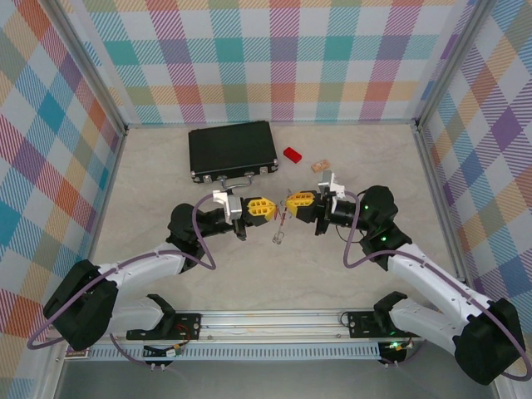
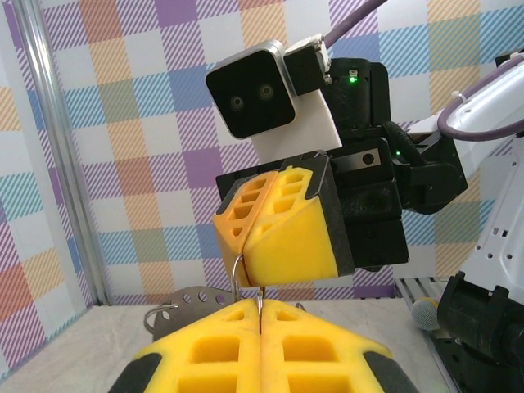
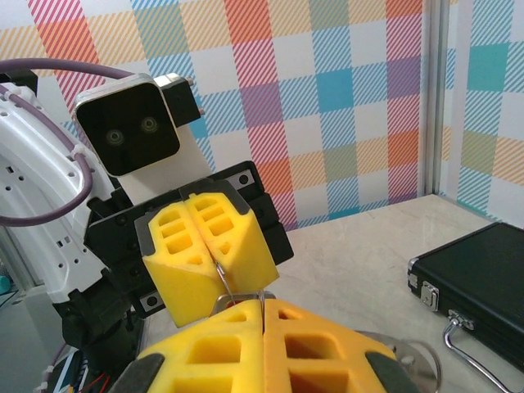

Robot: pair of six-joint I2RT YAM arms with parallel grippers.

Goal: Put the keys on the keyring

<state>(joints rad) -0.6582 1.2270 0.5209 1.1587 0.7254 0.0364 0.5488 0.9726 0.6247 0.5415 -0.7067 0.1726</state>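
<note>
Both arms reach inward, jaws seemingly pinching the keyring (image 1: pixel 282 219).

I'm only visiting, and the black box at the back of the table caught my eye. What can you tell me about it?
The black case is a flat rectangular box, like a small briefcase, with a matte black lid and silvery metal edging. Its near side carries silver latches and a thin metal handle. It lies shut and flat on the table, toward the back, left of a small red block. Nothing rests on it.
</note>
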